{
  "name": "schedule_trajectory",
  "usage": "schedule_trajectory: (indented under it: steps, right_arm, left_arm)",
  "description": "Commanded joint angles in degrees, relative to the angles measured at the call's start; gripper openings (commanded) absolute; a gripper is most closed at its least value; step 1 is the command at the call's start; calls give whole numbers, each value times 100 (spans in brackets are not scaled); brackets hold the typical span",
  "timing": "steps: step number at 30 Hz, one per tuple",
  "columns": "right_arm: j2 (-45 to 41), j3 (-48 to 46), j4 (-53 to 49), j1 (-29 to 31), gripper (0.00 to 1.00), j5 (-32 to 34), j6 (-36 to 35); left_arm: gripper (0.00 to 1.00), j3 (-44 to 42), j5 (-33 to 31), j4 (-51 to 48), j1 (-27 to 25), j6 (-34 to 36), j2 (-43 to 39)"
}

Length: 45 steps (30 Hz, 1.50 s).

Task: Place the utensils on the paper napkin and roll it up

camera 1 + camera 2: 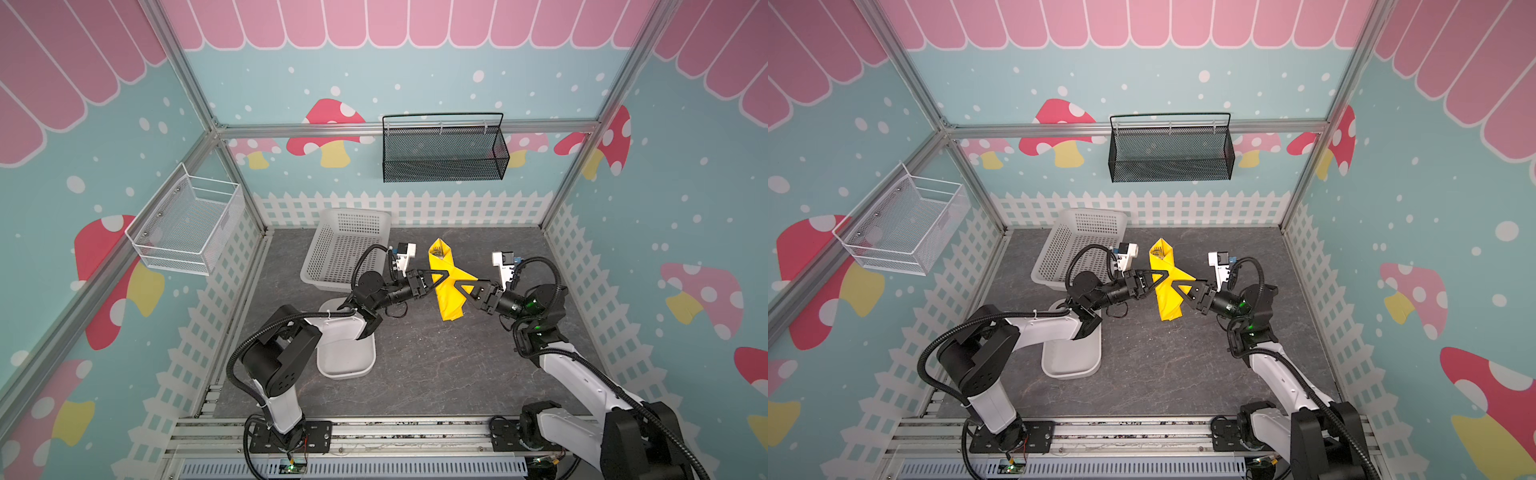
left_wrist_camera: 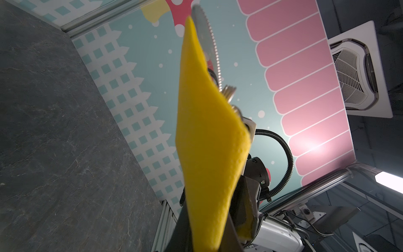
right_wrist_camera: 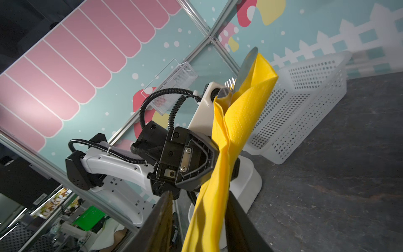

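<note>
The yellow paper napkin point(image 1: 448, 291) point(image 1: 1168, 291) is rolled into a long bundle around the utensils and held off the table between both arms. Silver utensil tips point(image 1: 437, 250) point(image 1: 1158, 250) poke out of its far end; the knife point(image 3: 245, 65) point(image 2: 207, 43), fork tines point(image 3: 230, 83) point(image 2: 229, 90) and spoon point(image 3: 224, 93) show in the wrist views. My left gripper point(image 1: 439, 276) point(image 1: 1162, 276) point(image 2: 206, 231) is shut on the roll's middle point(image 2: 209, 141). My right gripper point(image 1: 462, 290) point(image 1: 1182, 290) point(image 3: 200, 222) straddles the roll point(image 3: 231, 135) with its jaws apart; one finger point(image 3: 159, 222) stands clear of the paper.
A white perforated basket point(image 1: 345, 249) point(image 1: 1075, 245) point(image 3: 305, 104) stands tilted at the back left of the table. A white oblong tray point(image 1: 347, 357) point(image 1: 1071, 357) lies under the left arm. A black mesh basket point(image 1: 442, 149) and a white wire basket point(image 1: 187, 220) hang on the walls.
</note>
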Motion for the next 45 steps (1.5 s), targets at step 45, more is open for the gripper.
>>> schedule_trajectory:
  steps: [45]
  right_arm:
    - [-139, 2353, -5699, 1309, 23, 3022, -2799]
  left_arm:
    - [0, -257, -480, -507, 168, 536, -705]
